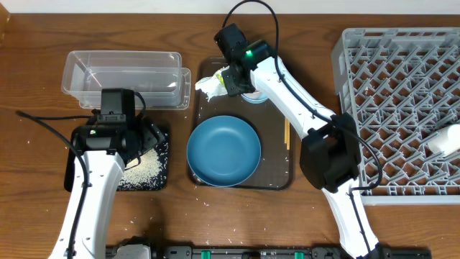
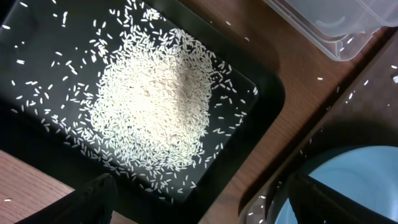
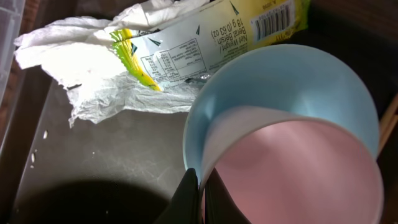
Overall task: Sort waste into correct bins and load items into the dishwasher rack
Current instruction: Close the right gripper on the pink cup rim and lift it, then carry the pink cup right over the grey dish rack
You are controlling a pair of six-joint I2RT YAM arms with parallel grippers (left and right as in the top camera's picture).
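Overhead and wrist views, sorting station. Your right gripper (image 3: pixel 199 178) stands over the far end of the brown serving tray (image 3: pixel 106 168), its two fingers drawn together at the near rim of the small light-blue bowl (image 3: pixel 280 81). The pink cup (image 3: pixel 292 174) sits nested inside that bowl, and its wall meets the fingers at the same spot. The cup's rim is pinched between them; you cannot tell whether the bowl's rim is too.

Just beyond the bowl, touching its far rim, lies the yellow-green wrapper (image 3: pixel 205 43). The crumpled white tissue (image 3: pixel 81 68) spreads under and beside the wrapper, toward the tub side of the tray.

The dark-blue dish (image 1: pixel 223 150) fills the near half of the same tray, and the chopsticks (image 1: pixel 287 134) lie along its right edge.

Your left gripper (image 2: pixel 202 183) hangs with its fingers wide apart and nothing between them. It is above the black tray (image 2: pixel 37 37), where the rice (image 2: pixel 149 106) lies heaped, with stray grains around the heap. The clear tub (image 1: pixel 122 75) sits just behind that tray.

The dishwasher rack (image 1: pixel 388 79) stands at the right side of the table (image 1: pixel 36 72), well apart from both grippers. A white cup (image 1: pixel 447 140) lies in it at its right edge.
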